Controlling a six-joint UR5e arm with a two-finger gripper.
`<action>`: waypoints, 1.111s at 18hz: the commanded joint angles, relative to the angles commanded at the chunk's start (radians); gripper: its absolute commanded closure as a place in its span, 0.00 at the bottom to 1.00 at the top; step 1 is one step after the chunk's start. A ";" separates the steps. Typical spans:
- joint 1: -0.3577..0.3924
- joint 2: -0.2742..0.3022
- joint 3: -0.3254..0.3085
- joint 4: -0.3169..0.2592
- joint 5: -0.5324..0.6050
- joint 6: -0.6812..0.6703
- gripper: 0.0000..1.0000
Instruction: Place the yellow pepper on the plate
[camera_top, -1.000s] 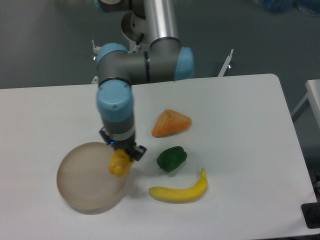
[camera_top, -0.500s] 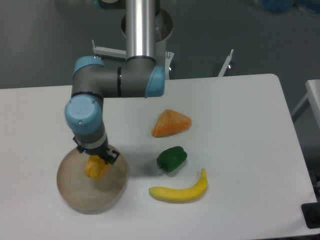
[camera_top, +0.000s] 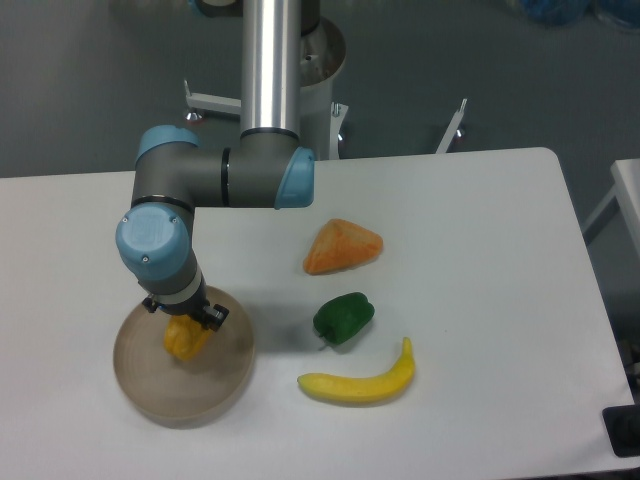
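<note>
The gripper (camera_top: 186, 322) is clamped on the yellow pepper (camera_top: 185, 339), holding it over the middle of the plate (camera_top: 150, 385) at the near left of the table; whether the pepper touches the plate surface cannot be told. If released from any height, the blocky pepper could bounce or roll over the low rim.

The plate (camera_top: 150, 385) sits at the worktop's (camera_top: 480, 220) front left, the pepper (camera_top: 185, 338) over it. To its right lie a wedge (camera_top: 342, 246) behind, another pepper (camera_top: 343, 317) midway, a banana (camera_top: 358, 382) in front.
</note>
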 joint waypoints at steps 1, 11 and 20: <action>0.000 -0.002 0.000 0.000 0.000 0.000 0.48; -0.002 -0.012 0.003 0.003 0.000 0.006 0.28; 0.005 0.011 0.021 0.000 0.002 0.015 0.00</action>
